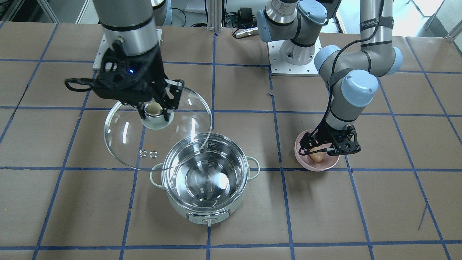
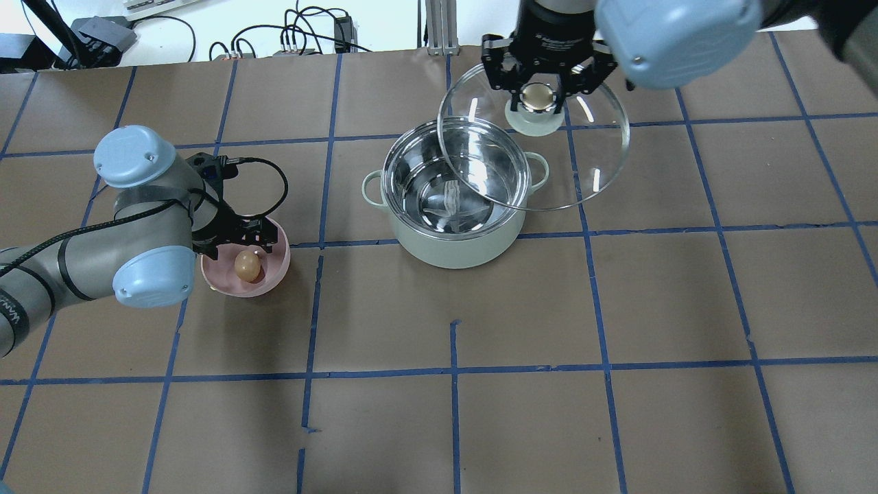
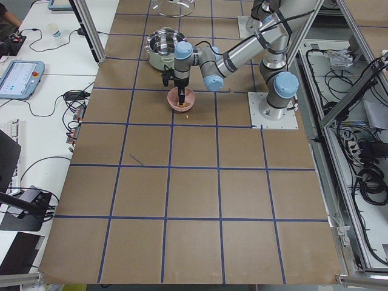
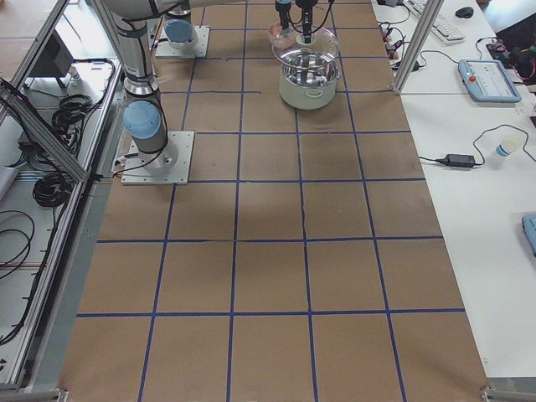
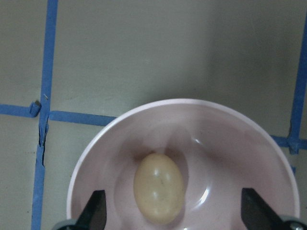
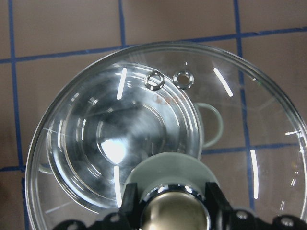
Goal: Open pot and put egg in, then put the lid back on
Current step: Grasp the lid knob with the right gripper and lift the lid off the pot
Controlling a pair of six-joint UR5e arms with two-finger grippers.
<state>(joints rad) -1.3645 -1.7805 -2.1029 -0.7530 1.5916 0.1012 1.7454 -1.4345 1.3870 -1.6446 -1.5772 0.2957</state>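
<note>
Beside the pot (image 2: 453, 250), right gripper (image 2: 537, 104) clamps the lid (image 2: 590, 165) by its knob (image 2: 537, 96).

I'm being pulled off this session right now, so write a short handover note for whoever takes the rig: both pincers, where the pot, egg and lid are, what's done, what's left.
Right pincer: shut on the knob of the lid, holding it raised and off to one side of the pot. The glass edge overlaps the pot's rim.
Left pincer: open, lowered over the pink bowl, fingers either side of the egg, not closed on it.
Done: pot opened; it looks empty.
Left: grasp the egg, place it in the pot, set the lid back on.
</note>
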